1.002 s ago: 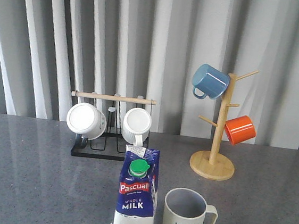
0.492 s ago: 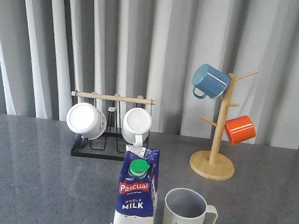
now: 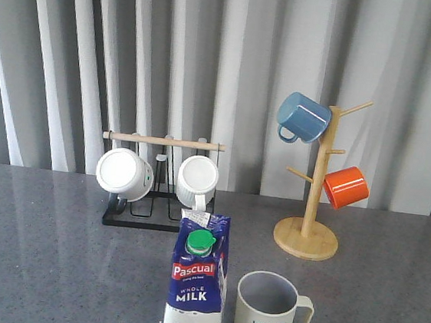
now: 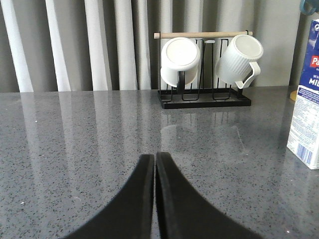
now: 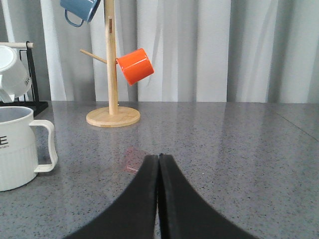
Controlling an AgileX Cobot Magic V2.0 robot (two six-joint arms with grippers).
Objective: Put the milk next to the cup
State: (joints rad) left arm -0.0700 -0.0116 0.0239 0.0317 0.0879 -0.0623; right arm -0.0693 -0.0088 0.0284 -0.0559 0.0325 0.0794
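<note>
The milk [image 3: 198, 279], a tall blue-and-white carton with a green cap and red "Pascual" band, stands upright near the table's front edge; its side also shows in the left wrist view [image 4: 306, 99]. The cup [image 3: 267, 313], a cream mug lettered "HOME" with its handle to the right, stands just right of the carton with a small gap; the right wrist view shows it too [image 5: 20, 147]. My left gripper [image 4: 154, 155] is shut and empty, well away from the carton. My right gripper [image 5: 158, 156] is shut and empty, off to the cup's handle side. Neither gripper appears in the front view.
A black rack [image 3: 153, 201] with a wooden bar holds two white mugs [image 3: 124, 173] [image 3: 197, 180] behind the carton. A wooden mug tree [image 3: 310, 218] at the back right carries a blue mug [image 3: 302, 117] and an orange mug [image 3: 345, 187]. Grey curtains close off the back.
</note>
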